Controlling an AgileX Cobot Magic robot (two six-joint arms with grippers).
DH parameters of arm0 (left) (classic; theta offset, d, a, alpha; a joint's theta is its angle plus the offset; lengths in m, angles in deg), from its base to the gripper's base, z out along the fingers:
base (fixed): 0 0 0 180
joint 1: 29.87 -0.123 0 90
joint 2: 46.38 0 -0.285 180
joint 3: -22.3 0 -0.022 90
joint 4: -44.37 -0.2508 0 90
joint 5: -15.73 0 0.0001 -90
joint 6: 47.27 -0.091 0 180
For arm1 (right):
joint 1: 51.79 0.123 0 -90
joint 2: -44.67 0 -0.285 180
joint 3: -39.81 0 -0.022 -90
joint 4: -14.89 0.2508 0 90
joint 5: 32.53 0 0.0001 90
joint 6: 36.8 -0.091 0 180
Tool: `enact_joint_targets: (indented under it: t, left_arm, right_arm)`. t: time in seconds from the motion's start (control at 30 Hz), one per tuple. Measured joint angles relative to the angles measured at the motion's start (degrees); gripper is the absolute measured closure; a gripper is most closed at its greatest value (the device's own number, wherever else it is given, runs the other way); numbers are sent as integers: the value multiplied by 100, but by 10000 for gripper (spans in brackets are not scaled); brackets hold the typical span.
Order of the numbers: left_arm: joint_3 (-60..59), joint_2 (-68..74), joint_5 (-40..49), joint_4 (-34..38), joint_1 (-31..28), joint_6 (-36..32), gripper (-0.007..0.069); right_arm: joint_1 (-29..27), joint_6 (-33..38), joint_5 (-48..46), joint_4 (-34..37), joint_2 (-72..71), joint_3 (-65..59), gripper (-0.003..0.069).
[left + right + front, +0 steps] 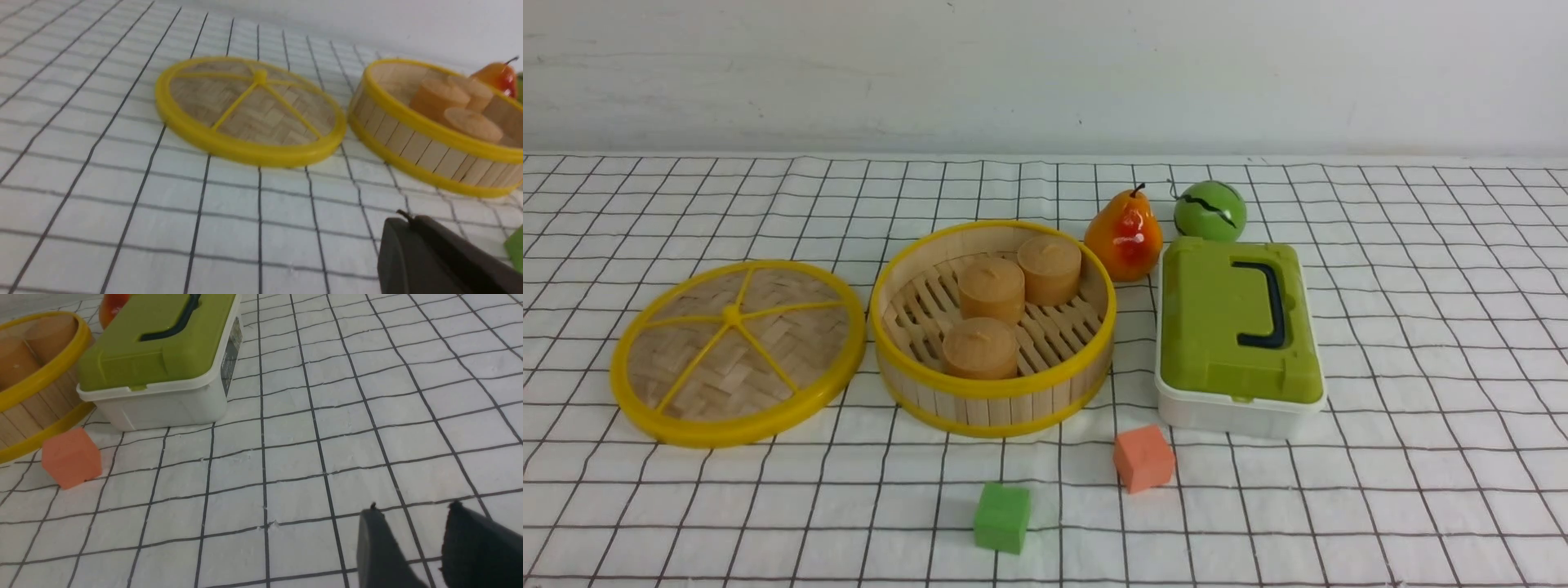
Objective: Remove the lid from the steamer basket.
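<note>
Bamboo lid (737, 353) beside steamer basket (990, 390)

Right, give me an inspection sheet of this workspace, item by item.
Surface: white cloth with a black grid, slightly wrinkled.
Job's things: lid is off and lies flat on the cloth, close beside the steamer basket on the robot's left; the basket is open and holds three tan cylinders.
Clutter: pear, green ball, white box with its green top on, orange cube, green cube.
Grippers: left gripper shut, empty; right gripper open, empty; both are above the cloth.
Cables: nothing seen.
Surroundings: plain white wall behind the table.
</note>
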Motion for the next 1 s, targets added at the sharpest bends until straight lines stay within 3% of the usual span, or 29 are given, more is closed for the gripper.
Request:
enact_joint_targets:
  t: [0.13,1.0]
  left_arm:
    - [-7,0,491,9,-17,-292,637]
    - [-7,0,555,37,-21,-540,637]
  right_arm:
    - [0,0,0,0,0,0,419]
    - [0,0,0,0,0,0,419]
